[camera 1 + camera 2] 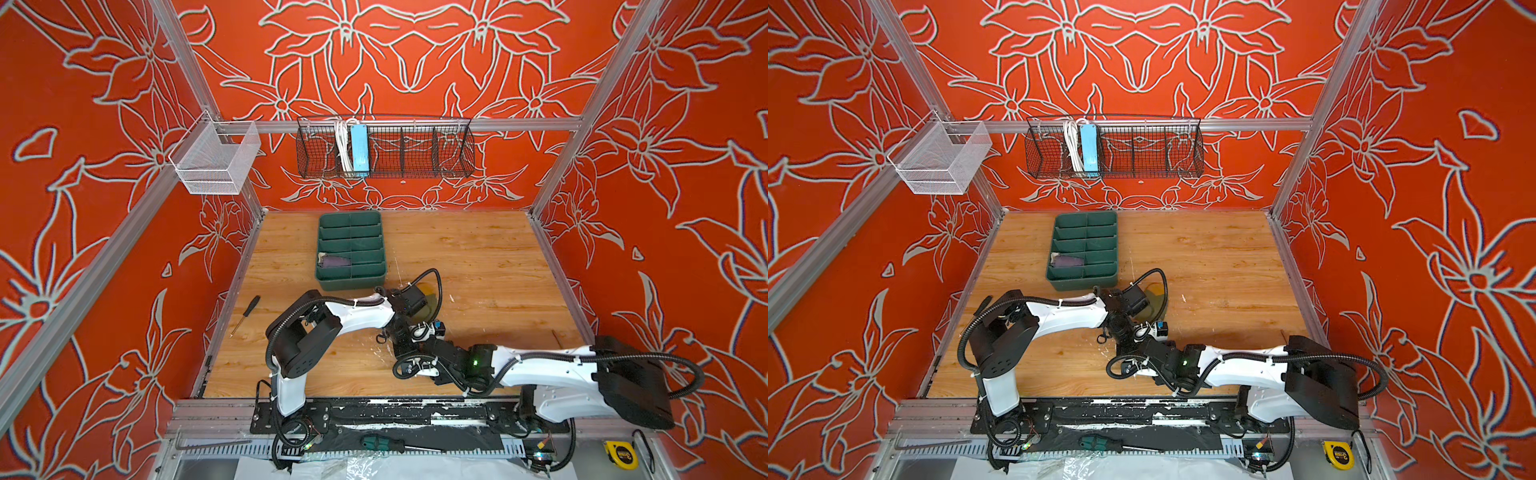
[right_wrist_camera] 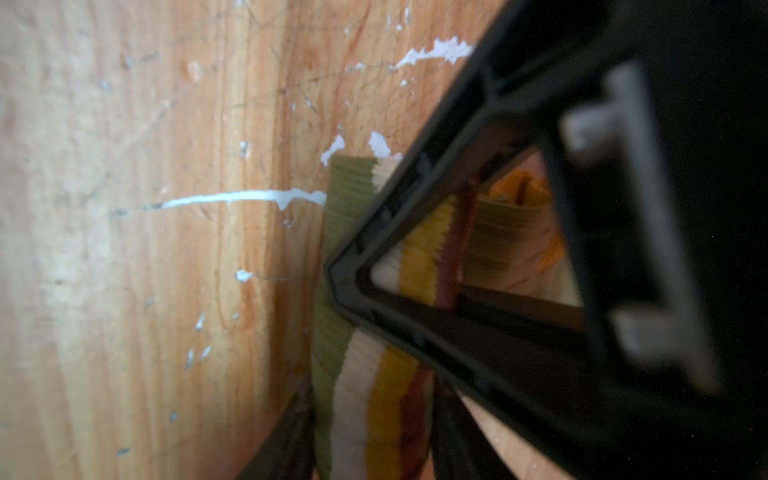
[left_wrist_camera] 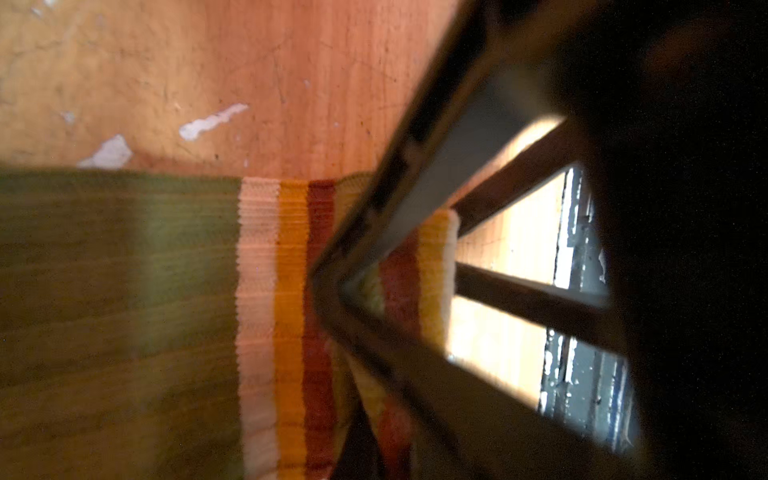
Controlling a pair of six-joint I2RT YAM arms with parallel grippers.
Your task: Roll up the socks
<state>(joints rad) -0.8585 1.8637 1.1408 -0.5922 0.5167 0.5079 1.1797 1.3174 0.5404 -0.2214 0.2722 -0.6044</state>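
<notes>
The olive green sock lies flat on the wooden table, with cream, mustard and brown stripes at its cuff. In both top views only its far end shows beyond the arms. My left gripper is shut on a fold of the striped cuff. My right gripper meets it there, and the cuff fills the gap between its dark fingers. The purple sock lies in a compartment of the green tray.
A black screwdriver lies at the table's left edge. A wire basket and a white mesh basket hang on the walls. A green-handled screwdriver and a yellow tape measure sit on the front ledge.
</notes>
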